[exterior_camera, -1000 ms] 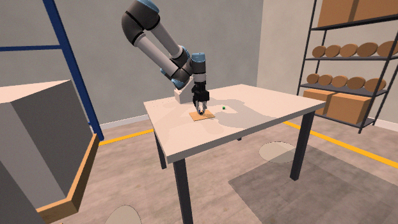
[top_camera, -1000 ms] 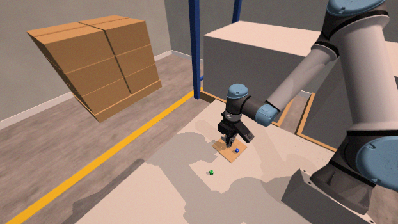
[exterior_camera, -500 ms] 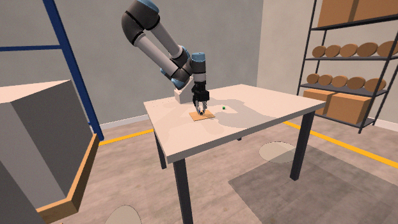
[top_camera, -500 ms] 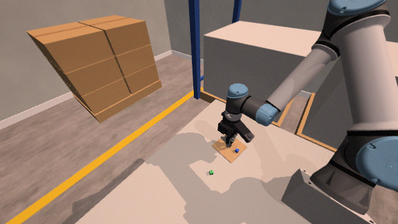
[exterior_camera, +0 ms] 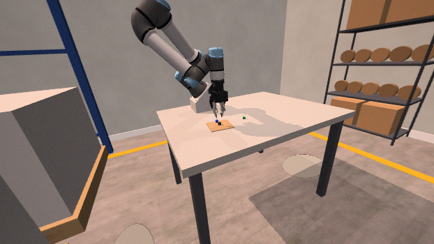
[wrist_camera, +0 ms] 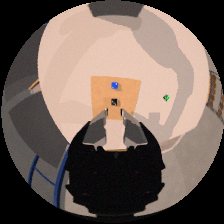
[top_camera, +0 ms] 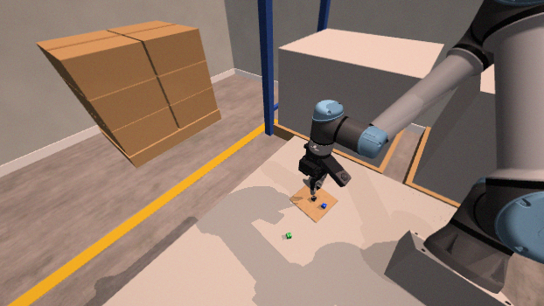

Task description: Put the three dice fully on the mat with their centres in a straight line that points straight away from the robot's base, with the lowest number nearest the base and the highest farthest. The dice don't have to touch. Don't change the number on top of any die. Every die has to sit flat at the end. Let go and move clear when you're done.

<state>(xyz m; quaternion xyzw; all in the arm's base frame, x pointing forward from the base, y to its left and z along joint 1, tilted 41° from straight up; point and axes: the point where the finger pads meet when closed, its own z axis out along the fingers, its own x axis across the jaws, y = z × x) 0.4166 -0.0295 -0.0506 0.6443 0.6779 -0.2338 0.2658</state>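
A tan mat [top_camera: 314,202] lies on the table. A blue die [top_camera: 324,205] and a black die [top_camera: 313,198] sit flat on it, a small gap apart. A green die [top_camera: 289,235] sits on the bare table, off the mat. My gripper [top_camera: 313,189] hangs just above the black die, fingers slightly open with nothing between them. In the wrist view the black die [wrist_camera: 114,102] lies on the mat [wrist_camera: 115,97] beyond my fingertips, with the blue die [wrist_camera: 115,85] past it and the green die [wrist_camera: 166,97] to the right. The numbers on top are too small to read.
The robot's base mount [top_camera: 437,262] stands on the table at the near right. A large grey block [top_camera: 359,79] and a blue post [top_camera: 266,66] stand beyond the table's far edge. Stacked cardboard boxes [top_camera: 131,83] stand on the floor to the left.
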